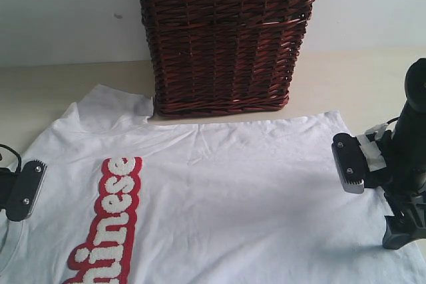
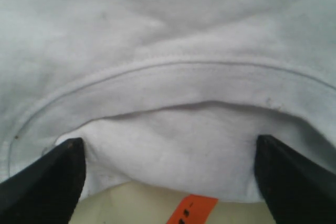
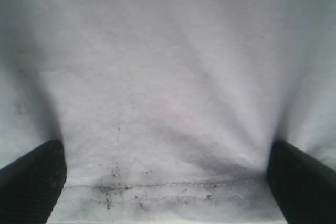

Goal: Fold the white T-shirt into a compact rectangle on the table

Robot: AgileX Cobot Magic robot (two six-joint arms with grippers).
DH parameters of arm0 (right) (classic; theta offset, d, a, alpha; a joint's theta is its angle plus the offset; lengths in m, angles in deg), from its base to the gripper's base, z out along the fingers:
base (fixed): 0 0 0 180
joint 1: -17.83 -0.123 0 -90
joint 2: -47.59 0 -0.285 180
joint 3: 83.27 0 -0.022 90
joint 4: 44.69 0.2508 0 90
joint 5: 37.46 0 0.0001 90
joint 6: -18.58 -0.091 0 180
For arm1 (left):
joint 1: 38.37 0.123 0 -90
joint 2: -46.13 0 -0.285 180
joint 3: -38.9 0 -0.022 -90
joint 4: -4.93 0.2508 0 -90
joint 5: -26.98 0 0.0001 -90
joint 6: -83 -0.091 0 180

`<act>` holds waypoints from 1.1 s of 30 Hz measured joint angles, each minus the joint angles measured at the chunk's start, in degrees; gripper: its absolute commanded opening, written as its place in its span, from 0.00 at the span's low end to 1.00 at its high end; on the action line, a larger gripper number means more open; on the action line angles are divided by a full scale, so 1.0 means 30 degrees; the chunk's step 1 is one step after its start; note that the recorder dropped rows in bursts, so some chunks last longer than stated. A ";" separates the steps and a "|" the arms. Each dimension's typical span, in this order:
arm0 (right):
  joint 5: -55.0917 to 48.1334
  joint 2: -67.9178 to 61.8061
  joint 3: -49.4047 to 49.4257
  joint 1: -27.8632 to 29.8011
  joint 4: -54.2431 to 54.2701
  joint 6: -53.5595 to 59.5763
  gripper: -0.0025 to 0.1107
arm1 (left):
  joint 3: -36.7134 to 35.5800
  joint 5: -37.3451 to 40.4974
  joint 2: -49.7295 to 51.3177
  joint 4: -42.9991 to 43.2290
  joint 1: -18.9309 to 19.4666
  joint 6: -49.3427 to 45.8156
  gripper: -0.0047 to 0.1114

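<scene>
On the pale table [image 1: 66, 84], the white T-shirt [image 1: 233, 191] lies spread flat with its printed front up, filling most of the foreground. At far left, the left gripper [image 2: 168, 145] sits at the neck opening. Its black fingers [image 2: 50, 182] are spread wide, with the stitched collar [image 2: 173, 85] lying loose between them. The small orange tag [image 2: 195, 209] shows just inside the collar, over a sliver of bare tabletop. Beside that gripper, fuzzy white lettering on a red band [image 1: 110, 224] runs sideways along the chest. Behind the shirt's far edge, at centre, a dark brown wicker basket [image 1: 226, 38] stands before a plain white wall [image 1: 60, 11]. One short sleeve [image 1: 113, 108] lies rumpled just to the basket's left. At far right, the right gripper [image 3: 165, 150] is down at the stitched hem [image 3: 168, 187]. Its jaws are likewise wide apart, straddling cloth flecked with dark specks and gripping none of it.
</scene>
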 measured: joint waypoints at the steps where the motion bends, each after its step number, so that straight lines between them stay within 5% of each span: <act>1: 0.0000 0.0000 0.0000 0.0000 0.0016 0.0000 0.95 | 0.0000 0.0000 0.0000 0.0000 0.0000 0.0000 0.76; 29: 0.0312 0.0000 0.0000 0.0000 0.0289 -0.0029 0.94 | 0.0000 0.0000 0.0000 0.0000 0.0000 0.0000 0.76; 33: 0.0390 0.0000 0.0000 0.0000 0.0289 -0.0029 0.89 | 0.0000 0.0000 0.0000 0.0000 0.0000 0.0000 0.66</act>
